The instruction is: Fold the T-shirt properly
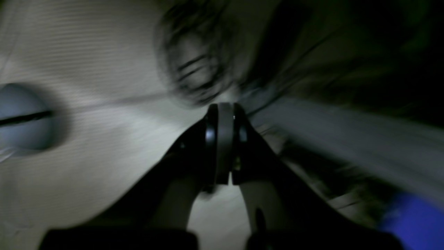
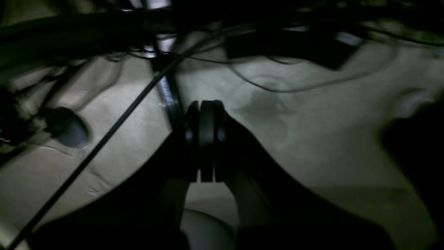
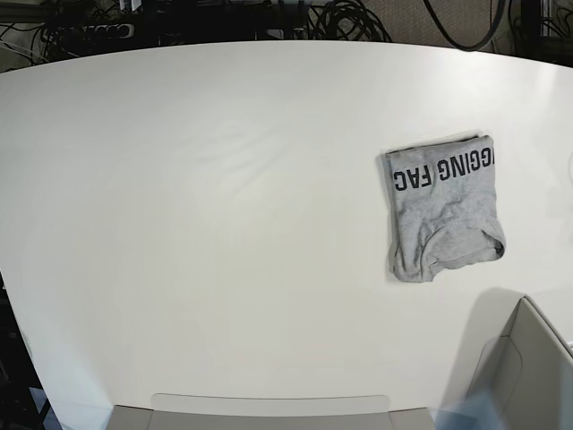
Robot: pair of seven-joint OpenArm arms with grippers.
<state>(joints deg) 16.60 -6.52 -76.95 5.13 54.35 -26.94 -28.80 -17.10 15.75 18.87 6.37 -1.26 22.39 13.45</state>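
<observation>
— One thing matters on the broad white table [image 3: 224, 224]: nothing lies on its left half, and the light heather-grey cotton T-shirt [image 3: 443, 210] sits toward the right side as a compact folded packet, black block lettering showing along its upper band.

— How will it handle, do you reckon?

— Light and soft, I'd judge. Limp knit cloth, no stiffness, so layers can slide or sag open when lifted. Nothing fragile. The lower edge looks uneven, with a curled hem at the bottom right corner, so it may want tidying.

— Where to take hold?

— Best at two corners of one edge, pinching every layer together; a single layer would probably peel the fold apart. The lettered band looks the flattest and thickest.

— And the arms?

— Neither touches the shirt. The right gripper [image 2: 207, 104] has its jaws pressed together on nothing, above the floor near cables. The left gripper [image 1: 225, 106] is likewise closed and empty; its view is blurred.
</observation>
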